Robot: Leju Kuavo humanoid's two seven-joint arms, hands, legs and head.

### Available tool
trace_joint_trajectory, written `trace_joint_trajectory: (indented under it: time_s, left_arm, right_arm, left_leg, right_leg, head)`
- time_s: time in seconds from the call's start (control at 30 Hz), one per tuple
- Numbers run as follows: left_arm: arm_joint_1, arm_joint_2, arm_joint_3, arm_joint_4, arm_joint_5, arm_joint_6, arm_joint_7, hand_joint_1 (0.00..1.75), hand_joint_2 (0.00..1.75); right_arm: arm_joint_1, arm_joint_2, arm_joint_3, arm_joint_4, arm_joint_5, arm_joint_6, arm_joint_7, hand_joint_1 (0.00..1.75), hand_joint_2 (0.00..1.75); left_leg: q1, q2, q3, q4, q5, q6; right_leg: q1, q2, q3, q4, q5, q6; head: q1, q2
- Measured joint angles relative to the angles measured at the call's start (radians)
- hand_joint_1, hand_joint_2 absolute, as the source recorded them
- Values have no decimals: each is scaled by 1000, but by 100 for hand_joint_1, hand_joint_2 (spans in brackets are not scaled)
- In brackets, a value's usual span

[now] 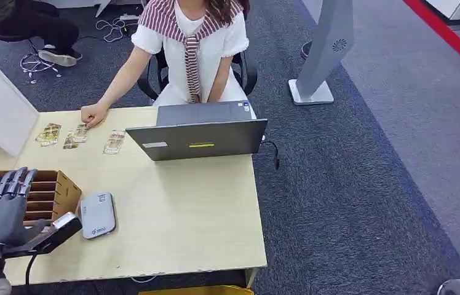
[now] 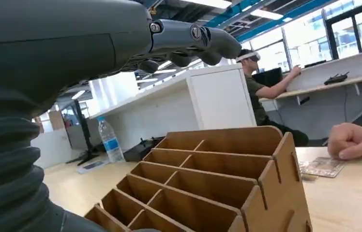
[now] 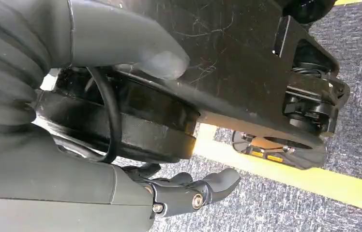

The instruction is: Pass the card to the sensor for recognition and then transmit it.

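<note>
While over the slotted wooden rack (image 1: 55, 190), left hand (image 1: 3, 206) empty, fingers (image 1: 12, 181) apart.

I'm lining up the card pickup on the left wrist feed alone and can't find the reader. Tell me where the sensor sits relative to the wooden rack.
Observer: The grey sensor lies flat on the table, right beside the wooden rack, on the side toward the laptop.
Operator: Give me the card layout.
Observer: Several cards lie in a row near the table's far edge, and the person's hand rests at that row.
Operator: Report the right hand.
Observer: The right hand hangs low over the carpet, holding nothing.
</note>
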Motion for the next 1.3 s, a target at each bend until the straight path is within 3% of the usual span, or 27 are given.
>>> trace_joint_trajectory:
  time_s: [0.4,0.83,1.3]
  left_arm:
    - [4,3,-6,14,4,7,0,0,175]
    - [114,3,-31,-77,0,27,4,0,175]
    - [142,3,-31,-82,6,37,16,0,175]
  right_arm:
    - [0,0,8,0,-18,0,-2,0,175]
    - [0,0,15,4,-50,-3,-13,0,175]
    - [0,0,18,4,-50,-3,-13,0,175]
  left_leg:
    - [0,0,0,0,0,0]
    - [0,0,-1,0,0,0]
    - [0,0,-1,0,0,0]
  right_leg:
    - [0,0,0,0,0,0]
    - [0,0,0,0,0,0]
    - [0,0,0,0,0,0]
  head:
    - [0,0]
    - [0,0]
    - [0,0]
